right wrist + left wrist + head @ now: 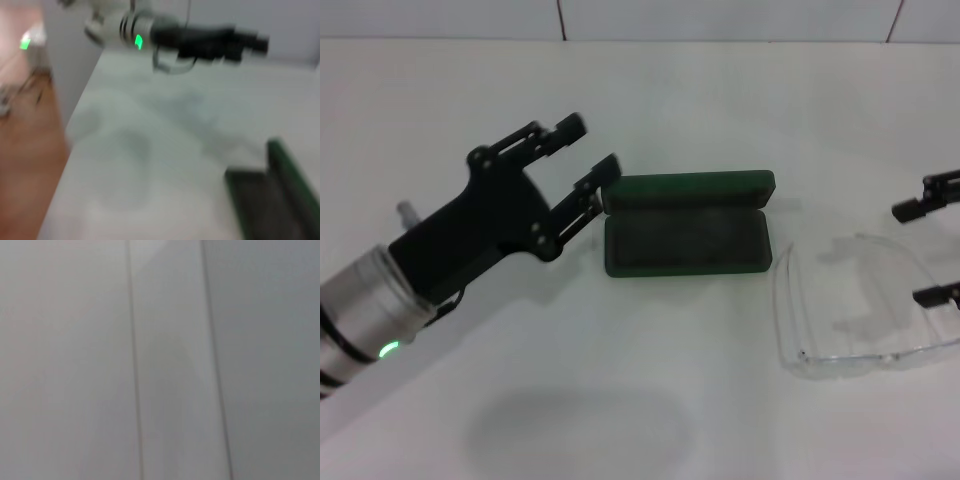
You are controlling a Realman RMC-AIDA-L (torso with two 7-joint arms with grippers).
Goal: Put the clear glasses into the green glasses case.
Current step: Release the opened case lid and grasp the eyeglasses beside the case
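green glasses case (685, 240) open, clear glasses (855, 310) beside

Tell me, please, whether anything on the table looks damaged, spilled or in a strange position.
Nothing stands out. The dark green rectangular glasses case lies open and flat on the white table. The transparent plastic glasses rest beside it, whole. The left gripper is open near the case's end; the right gripper is open by the glasses.

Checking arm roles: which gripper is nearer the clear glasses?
Right. The right gripper sits at the clear glasses' outer end; the left gripper hovers beyond the green glasses case.
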